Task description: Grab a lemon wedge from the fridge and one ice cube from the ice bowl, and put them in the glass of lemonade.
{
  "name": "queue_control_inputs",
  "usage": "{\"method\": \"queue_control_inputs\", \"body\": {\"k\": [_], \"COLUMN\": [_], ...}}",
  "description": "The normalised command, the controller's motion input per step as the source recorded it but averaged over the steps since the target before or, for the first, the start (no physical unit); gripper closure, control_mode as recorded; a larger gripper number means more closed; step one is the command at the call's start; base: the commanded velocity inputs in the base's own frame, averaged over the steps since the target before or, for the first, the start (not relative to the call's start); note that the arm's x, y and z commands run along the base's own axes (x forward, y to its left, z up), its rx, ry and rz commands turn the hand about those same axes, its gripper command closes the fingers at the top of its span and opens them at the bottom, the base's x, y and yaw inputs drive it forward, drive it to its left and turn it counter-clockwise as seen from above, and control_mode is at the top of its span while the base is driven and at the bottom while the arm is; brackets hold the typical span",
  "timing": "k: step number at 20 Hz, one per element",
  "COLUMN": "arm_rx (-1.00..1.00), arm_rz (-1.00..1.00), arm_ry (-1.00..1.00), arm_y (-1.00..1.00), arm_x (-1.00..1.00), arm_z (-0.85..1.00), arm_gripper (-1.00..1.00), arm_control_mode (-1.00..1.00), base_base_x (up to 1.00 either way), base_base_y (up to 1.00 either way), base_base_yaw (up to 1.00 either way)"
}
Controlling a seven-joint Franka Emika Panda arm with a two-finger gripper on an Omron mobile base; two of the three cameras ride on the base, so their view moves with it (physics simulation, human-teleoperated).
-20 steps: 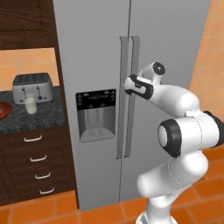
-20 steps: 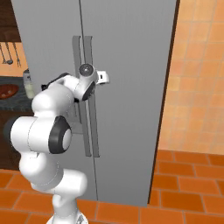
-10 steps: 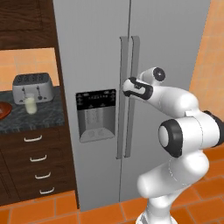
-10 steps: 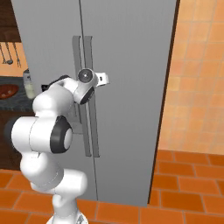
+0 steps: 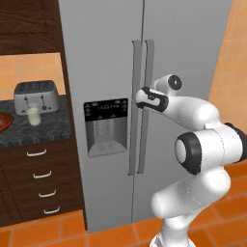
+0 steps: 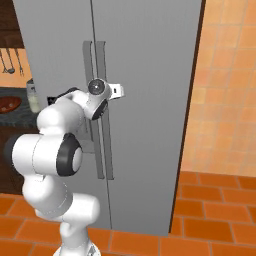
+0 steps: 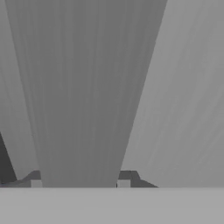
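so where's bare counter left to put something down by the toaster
The dark counter is bare in front of the toaster, from the glass across to the fridge. It is crowded at the left edge, where the bowl sits close to the glass.

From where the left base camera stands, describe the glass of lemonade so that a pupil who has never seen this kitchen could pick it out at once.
Start at the tall grey fridge and look left to the dark stone counter. In front of the silver toaster stands the glass of lemonade, a small clear tumbler. Its pale creamy-yellow liquid sets it apart from the toaster and the reddish-brown bowl nearby.
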Motion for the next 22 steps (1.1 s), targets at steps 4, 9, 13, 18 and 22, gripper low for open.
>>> {"method": "queue_control_inputs", "body": {"k": [4,9,13,18,22], "arm_rx": [0.02,0.05,0.06,0.05,0.08], "arm_rz": [-0.11,-0.1,-0.1,-0.12,-0.14], "arm_ry": [0.0,0.0,0.0,0.01,0.0], "arm_y": [-0.71,-0.86,-0.9,-0.99,-1.0], "arm_x": [-0.45,-0.69,-0.62,-0.6,-0.69], "arm_z": [0.19,0.25,0.29,0.33,0.07], "arm_gripper": [1.0,1.0,1.0,1.0,1.0], "arm_control_mode": [-1.0,-1.0,-1.0,-1.0,-1.0], "base_base_x": [0.0,0.0,0.0,0.0,0.0], "base_base_y": [0.0,0.0,0.0,0.0,0.0], "base_base_yaw": [0.0,0.0,0.0,0.0,0.0]}}
